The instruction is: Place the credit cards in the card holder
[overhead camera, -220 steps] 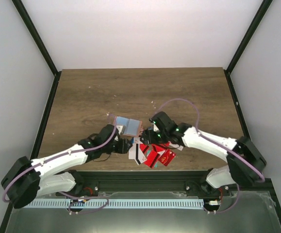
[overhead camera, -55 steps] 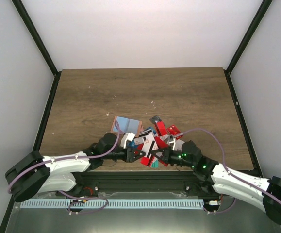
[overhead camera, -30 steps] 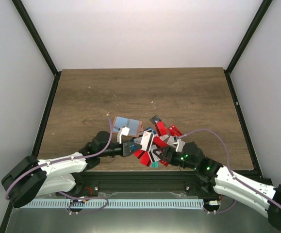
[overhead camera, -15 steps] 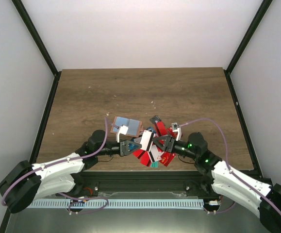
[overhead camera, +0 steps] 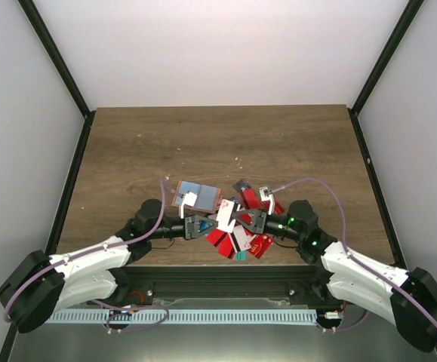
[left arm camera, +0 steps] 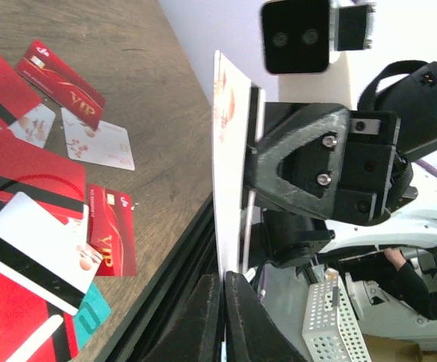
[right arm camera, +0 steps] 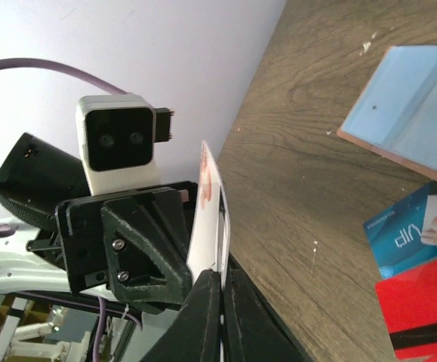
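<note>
Within the last second the right gripper (overhead camera: pixel 238 219) was closed onto the white card (overhead camera: pixel 224 217) already pinched by the left gripper (overhead camera: pixel 207 224). Both are now clamped on it, and it is held roughly flat above the table (overhead camera: pixel 293 143). A handover is judged under way. The card holder (overhead camera: pixel 198 194) lies open just behind, and the remaining credit cards (overhead camera: pixel 247 240) are scattered beside.

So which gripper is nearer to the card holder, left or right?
Left. The left gripper is just on the near side of the card holder; the right gripper is farther right, over the pile of credit cards. Both are shut on one white card.
</note>
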Action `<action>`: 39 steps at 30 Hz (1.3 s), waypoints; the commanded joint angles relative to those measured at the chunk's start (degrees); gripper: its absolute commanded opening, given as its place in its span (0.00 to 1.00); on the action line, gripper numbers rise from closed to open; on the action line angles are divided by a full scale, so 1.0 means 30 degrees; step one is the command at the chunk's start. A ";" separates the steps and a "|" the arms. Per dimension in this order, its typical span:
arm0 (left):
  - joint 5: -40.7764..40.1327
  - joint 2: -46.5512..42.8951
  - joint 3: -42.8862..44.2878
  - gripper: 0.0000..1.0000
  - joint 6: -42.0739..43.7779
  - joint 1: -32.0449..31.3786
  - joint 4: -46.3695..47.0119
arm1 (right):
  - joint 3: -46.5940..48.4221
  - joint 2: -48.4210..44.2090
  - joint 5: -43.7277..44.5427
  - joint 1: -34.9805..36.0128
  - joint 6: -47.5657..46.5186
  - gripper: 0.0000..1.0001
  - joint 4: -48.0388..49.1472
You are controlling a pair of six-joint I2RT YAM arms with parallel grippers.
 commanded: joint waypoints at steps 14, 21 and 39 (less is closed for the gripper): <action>-0.6533 0.0562 0.4801 0.46 0.6334 0.5663 -1.2651 | 0.6783 0.9388 -0.1972 -0.1943 -0.0228 0.01 -0.3074; -0.8091 0.5381 0.7685 0.46 0.8297 0.7665 -1.4534 | 1.1677 1.4740 -0.3119 -0.1974 -0.0984 0.01 -0.5221; -0.9554 1.1288 1.0836 0.39 0.9605 0.8620 -1.5445 | 1.5885 2.0180 -0.2387 -0.1960 -0.1334 0.01 -0.7941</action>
